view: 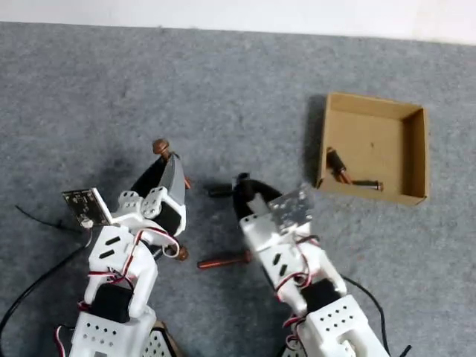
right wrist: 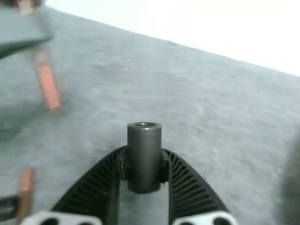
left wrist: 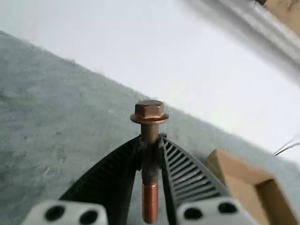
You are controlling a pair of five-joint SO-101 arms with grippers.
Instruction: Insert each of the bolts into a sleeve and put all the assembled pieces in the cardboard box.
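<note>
Two grippers: each clamped tight on one part.
Left gripper (left wrist: pixel 151 138): fingers closed on the shank of a copper bolt (left wrist: pixel 149 112), its hex head standing out past the fingertips.
Right gripper (right wrist: pixel 144 152): closed around a dark sleeve (right wrist: pixel 144 136), its open end past the fingertips.
Loose bolt (view: pixel 223 261): lying on the grey mat (view: pixel 245 97) behind both grippers, between the arms.
Cardboard box (view: pixel 372 104): well out to the right gripper's outer side, with two assembled pieces (view: pixel 338 165) lying inside.

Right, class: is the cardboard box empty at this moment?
No, the cardboard box holds a sleeved bolt and a second one beside it.
</note>
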